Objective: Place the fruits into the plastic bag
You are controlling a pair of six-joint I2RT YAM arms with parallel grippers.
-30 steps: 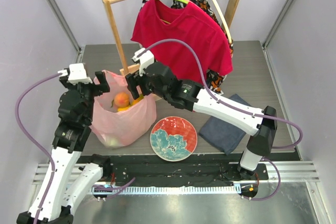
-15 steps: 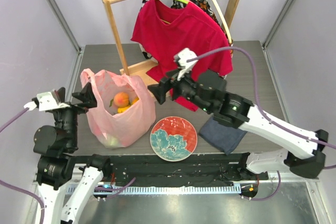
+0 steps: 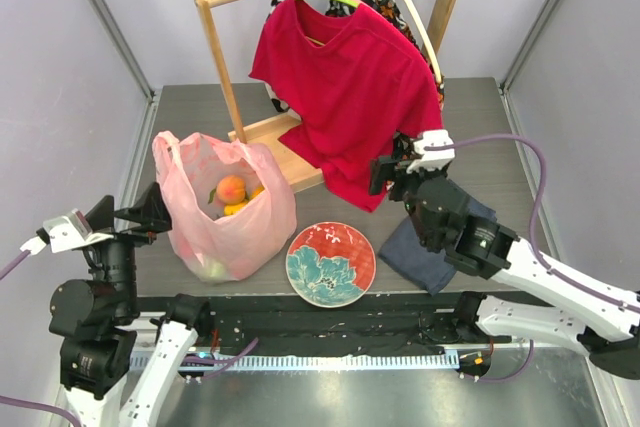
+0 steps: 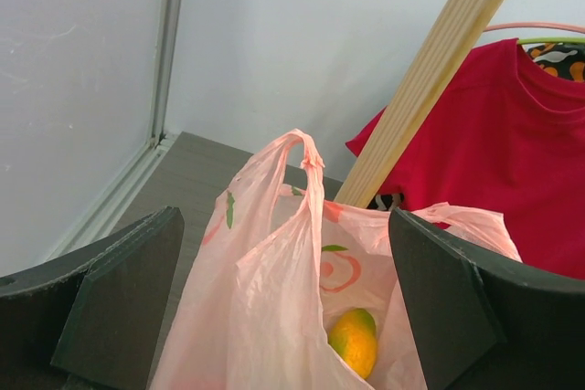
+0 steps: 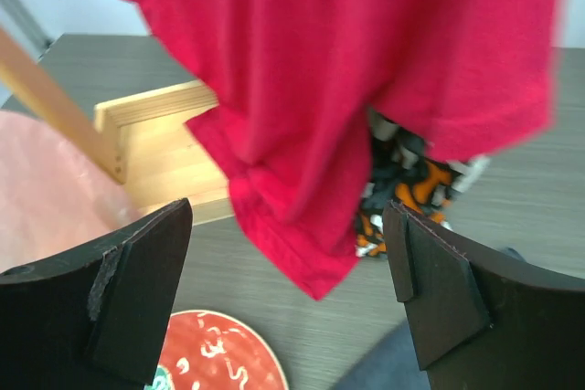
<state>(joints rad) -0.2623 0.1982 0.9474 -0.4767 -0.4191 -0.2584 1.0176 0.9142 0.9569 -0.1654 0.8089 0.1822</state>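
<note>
The pink plastic bag [image 3: 222, 205] stands open on the table left of centre. Inside it I see an orange-pink peach [image 3: 231, 189], a yellow fruit [image 3: 243, 205] and a pale green fruit low down through the film [image 3: 211, 268]. The left wrist view shows the bag [image 4: 274, 289] close up with a yellow-green mango [image 4: 353, 342] inside. My left gripper [image 3: 143, 216] is open and empty, just left of the bag. My right gripper [image 3: 392, 169] is open and empty, raised in front of the red T-shirt, well right of the bag.
A red T-shirt [image 3: 350, 82] hangs from a wooden rack [image 3: 222, 67] at the back. A red plate with a teal flower [image 3: 331, 263] lies in front, right of the bag. A folded grey-blue cloth [image 3: 430, 257] lies under my right arm.
Both arms have pulled back from the bag: the left arm down and left, the right arm to the right, still in front of the T-shirt. The bag stands by itself.
</note>
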